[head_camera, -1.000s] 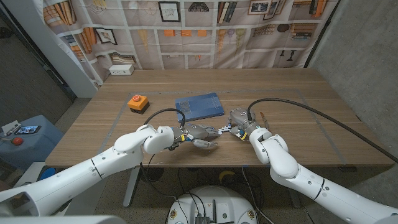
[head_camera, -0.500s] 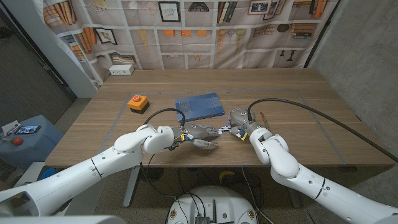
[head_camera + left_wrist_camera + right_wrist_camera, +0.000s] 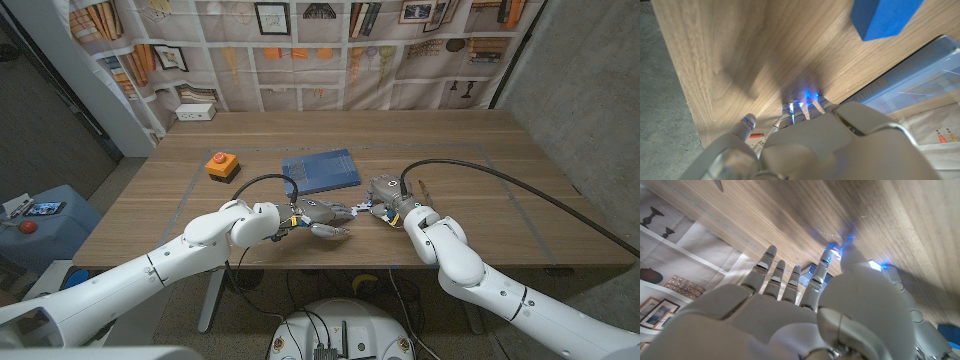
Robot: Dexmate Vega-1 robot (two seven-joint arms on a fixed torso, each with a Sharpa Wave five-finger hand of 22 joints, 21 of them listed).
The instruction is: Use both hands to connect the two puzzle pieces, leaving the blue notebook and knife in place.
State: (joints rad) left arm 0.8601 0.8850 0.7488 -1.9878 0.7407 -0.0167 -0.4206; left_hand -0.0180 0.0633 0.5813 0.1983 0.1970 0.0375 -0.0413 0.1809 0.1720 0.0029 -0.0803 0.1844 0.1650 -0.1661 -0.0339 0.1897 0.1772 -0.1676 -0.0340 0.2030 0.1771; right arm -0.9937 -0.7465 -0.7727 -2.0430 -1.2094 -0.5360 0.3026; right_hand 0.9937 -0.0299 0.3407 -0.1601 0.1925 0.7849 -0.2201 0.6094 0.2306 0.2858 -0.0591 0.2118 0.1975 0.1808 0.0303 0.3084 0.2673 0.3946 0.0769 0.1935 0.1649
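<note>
Head view showed my left hand (image 3: 322, 217) and right hand (image 3: 385, 203) almost meeting near the table's front edge, just near of the blue notebook (image 3: 320, 170). I judged a push might nudge it. I couldn't make out the puzzle pieces or the knife, but my right hand gripped something small.

Your two arms are smooth, glossy white shells with rounded segments. A black cable loops off each forearm. Your left hand (image 3: 318, 217) and right hand (image 3: 385, 200) are grey metal, with slender segmented fingers. In the wrist views you see pale grey moulded backs, silver-tipped fingers (image 3: 771, 255), and small blue lights glowing at the fingers.
</note>
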